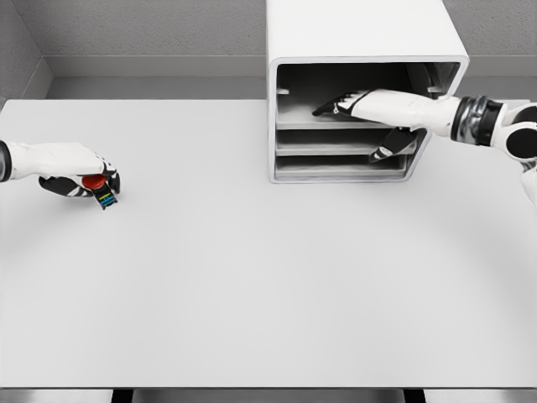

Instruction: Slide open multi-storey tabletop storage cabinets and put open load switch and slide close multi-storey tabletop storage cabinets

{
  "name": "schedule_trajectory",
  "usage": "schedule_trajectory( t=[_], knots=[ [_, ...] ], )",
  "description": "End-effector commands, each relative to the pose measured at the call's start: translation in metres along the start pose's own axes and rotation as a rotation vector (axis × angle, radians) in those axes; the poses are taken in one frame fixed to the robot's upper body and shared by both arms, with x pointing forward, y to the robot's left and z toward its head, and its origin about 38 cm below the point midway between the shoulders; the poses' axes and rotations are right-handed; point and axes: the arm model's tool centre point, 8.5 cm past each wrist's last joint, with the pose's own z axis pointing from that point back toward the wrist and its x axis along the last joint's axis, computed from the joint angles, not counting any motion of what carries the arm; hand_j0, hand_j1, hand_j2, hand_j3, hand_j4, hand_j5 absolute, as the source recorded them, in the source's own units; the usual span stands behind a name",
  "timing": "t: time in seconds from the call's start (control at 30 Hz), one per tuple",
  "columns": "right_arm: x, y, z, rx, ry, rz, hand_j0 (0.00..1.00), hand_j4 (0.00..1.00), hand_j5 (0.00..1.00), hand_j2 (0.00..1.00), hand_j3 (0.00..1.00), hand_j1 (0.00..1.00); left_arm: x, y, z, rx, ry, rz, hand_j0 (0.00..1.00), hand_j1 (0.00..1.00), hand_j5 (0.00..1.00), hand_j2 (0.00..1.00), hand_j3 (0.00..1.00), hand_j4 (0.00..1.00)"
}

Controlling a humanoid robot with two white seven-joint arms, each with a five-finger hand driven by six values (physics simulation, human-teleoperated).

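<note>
A white multi-storey storage cabinet (pixel 365 42) stands at the table's back, its front open with three shelves showing inside. My right hand (pixel 352 107) reaches into the top compartment, fingers stretched flat over the top shelf, thumb hanging below near the middle shelf; it holds nothing. At the table's left edge my left hand (pixel 88 178) is curled around the load switch (pixel 102 195), a small dark block with a red knob and blue-green terminals, resting low on the table.
The white table (pixel 268 285) spans the view, with a grey wall behind it. The cabinet's right wall sits close under my right forearm (pixel 436 113).
</note>
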Motion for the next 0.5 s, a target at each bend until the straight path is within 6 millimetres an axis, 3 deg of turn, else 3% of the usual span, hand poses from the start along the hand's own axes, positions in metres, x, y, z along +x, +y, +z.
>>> schedule_trajectory(
  t=[0.0,0.2,0.27,0.4,0.47],
  knots=[
    [0.0,0.002,-0.003,0.006,0.004,-0.004,1.0,1.0,1.0,1.0,1.0,1.0,0.002,0.0,0.0,-0.013,-0.007,-0.003,0.38,0.38,0.38,0.38,0.38,0.38],
    [0.005,0.003,-0.015,0.043,0.007,0.018,1.0,1.0,1.0,1.0,1.0,1.0,0.004,0.006,0.001,-0.004,-0.01,-0.013,0.32,0.32,0.32,0.32,0.32,0.32],
    [0.004,0.003,-0.015,0.049,0.023,0.021,1.0,1.0,1.0,1.0,1.0,1.0,0.006,0.011,0.012,0.0,-0.008,-0.042,0.32,0.32,0.32,0.32,0.32,0.32],
    [0.006,0.007,-0.016,0.069,0.009,0.035,1.0,1.0,1.0,1.0,1.0,1.0,0.028,0.027,0.018,0.03,-0.057,-0.115,0.32,0.32,0.32,0.32,0.32,0.32],
    [0.017,0.005,-0.018,0.066,-0.035,0.069,1.0,1.0,1.0,1.0,1.0,1.0,0.045,0.039,0.023,0.048,-0.09,-0.172,0.32,0.32,0.32,0.32,0.32,0.32]
  ],
)
